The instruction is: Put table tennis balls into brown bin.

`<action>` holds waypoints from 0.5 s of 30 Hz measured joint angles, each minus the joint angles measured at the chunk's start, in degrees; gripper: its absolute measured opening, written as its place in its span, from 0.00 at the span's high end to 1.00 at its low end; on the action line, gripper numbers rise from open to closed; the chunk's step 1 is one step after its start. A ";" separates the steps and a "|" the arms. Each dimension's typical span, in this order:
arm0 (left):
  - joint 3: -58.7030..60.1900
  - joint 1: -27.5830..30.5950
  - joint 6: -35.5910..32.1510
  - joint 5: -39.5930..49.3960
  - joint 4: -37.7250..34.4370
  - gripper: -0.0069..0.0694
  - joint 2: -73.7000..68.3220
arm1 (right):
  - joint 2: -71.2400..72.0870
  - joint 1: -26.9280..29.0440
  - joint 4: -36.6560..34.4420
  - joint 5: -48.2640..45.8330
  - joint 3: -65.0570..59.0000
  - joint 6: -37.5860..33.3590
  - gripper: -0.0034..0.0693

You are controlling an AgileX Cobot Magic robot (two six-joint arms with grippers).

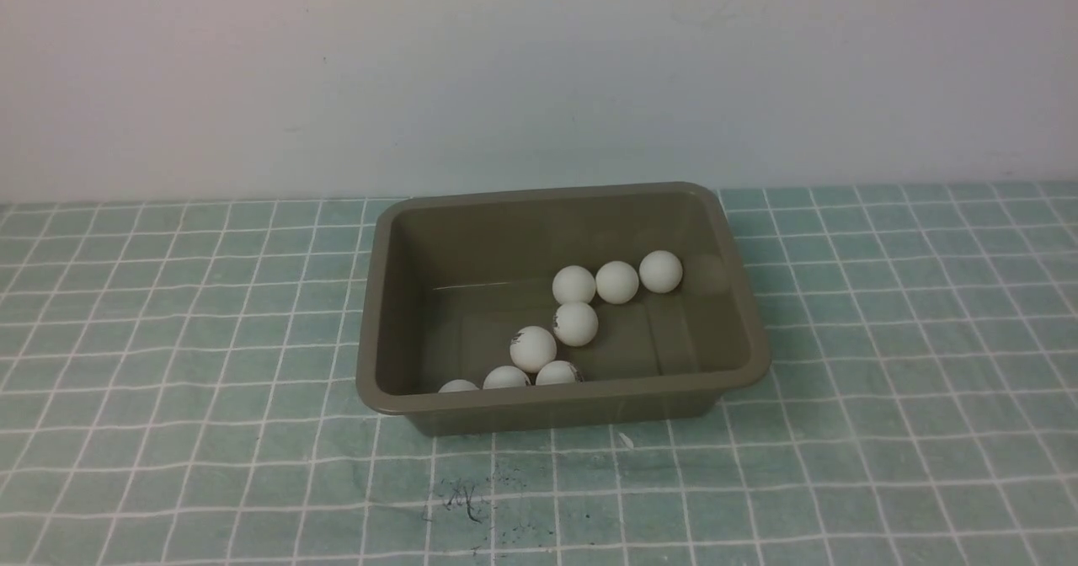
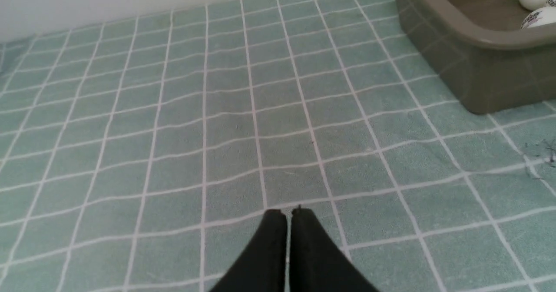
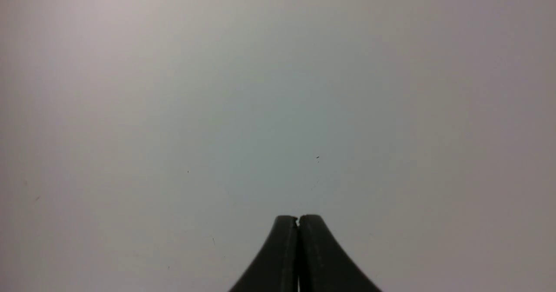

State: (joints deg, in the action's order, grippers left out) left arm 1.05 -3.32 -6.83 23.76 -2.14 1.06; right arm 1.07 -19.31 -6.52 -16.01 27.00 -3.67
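1. Brown bin (image 1: pixel 563 406) sits mid-counter on the green checked cloth (image 1: pixel 168 339), long side facing the camera, slightly skewed.
2. All eight table tennis balls (image 1: pixel 575 323) are inside the bin, resting on its floor.
3. Three balls in a row toward the far right of the bin floor: (image 1: pixel 574 285), (image 1: pixel 617 282), (image 1: pixel 660 271). The first two touch; the third is just beside them.
4. One ball, with a dark logo, sits right below the row's left end; the next ball (image 1: pixel 533 349) touches it on the near-left.
5. Three more along the near wall, partly hidden by the rim: (image 1: pixel 459 386), (image 1: pixel 506 377), (image 1: pixel 558 372).
6. Left claw (image 2: pixel 289 216): closed, fingertips together, nothing held. It is over bare cloth, left of the bin, well apart from it. The bin's corner and two balls show at the edge of the left wrist view.
7. Right claw (image 3: pixel 299 220): closed, empty. The right wrist view shows only the plain pale wall (image 3: pixel 278 87) behind it.
8. Neither arm shows in the front view.
9. Small dark scribble marks (image 1: pixel 463 499) on the cloth, near side of the bin.
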 joint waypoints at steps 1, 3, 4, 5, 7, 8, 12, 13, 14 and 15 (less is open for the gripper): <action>0.06 0.00 -0.27 -0.34 -0.20 0.92 0.00 | 0.00 0.00 0.00 0.00 0.00 0.00 0.97; 0.18 0.00 -0.60 -1.17 -0.80 0.92 0.00 | 0.00 0.00 0.00 0.00 0.00 0.00 0.97; 0.24 0.00 -0.67 -1.48 -1.06 0.92 0.00 | 0.00 0.00 0.00 0.00 0.00 0.00 0.97; 0.34 0.00 -0.79 -1.87 -1.71 0.92 0.00 | 0.00 0.00 0.00 0.00 0.00 0.00 0.97; 0.34 0.00 -0.79 -1.87 -2.11 0.92 0.00 | 0.00 0.00 0.00 0.00 0.00 0.00 0.97; 0.34 0.00 -0.79 -1.87 -2.19 0.92 0.00 | 0.00 0.00 0.00 0.00 0.00 0.00 0.97; 0.34 0.00 -0.79 -1.92 -2.24 0.92 0.00 | 0.00 0.00 0.00 0.00 0.00 0.00 0.97; 0.34 0.00 -0.79 -1.92 -2.25 0.92 0.00 | 0.00 0.00 0.00 0.00 0.00 0.00 0.97; 0.34 0.00 -0.79 -1.92 -2.25 0.92 0.00 | 0.00 0.00 0.00 0.00 0.00 0.00 0.97; 0.34 0.00 -0.79 -1.92 -2.25 0.92 0.00 | 0.00 0.00 0.00 0.00 0.00 0.00 0.97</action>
State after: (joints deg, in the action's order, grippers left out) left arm 1.38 -3.32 -7.61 21.85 -4.40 1.06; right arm 1.07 -19.31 -6.52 -16.01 27.00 -3.67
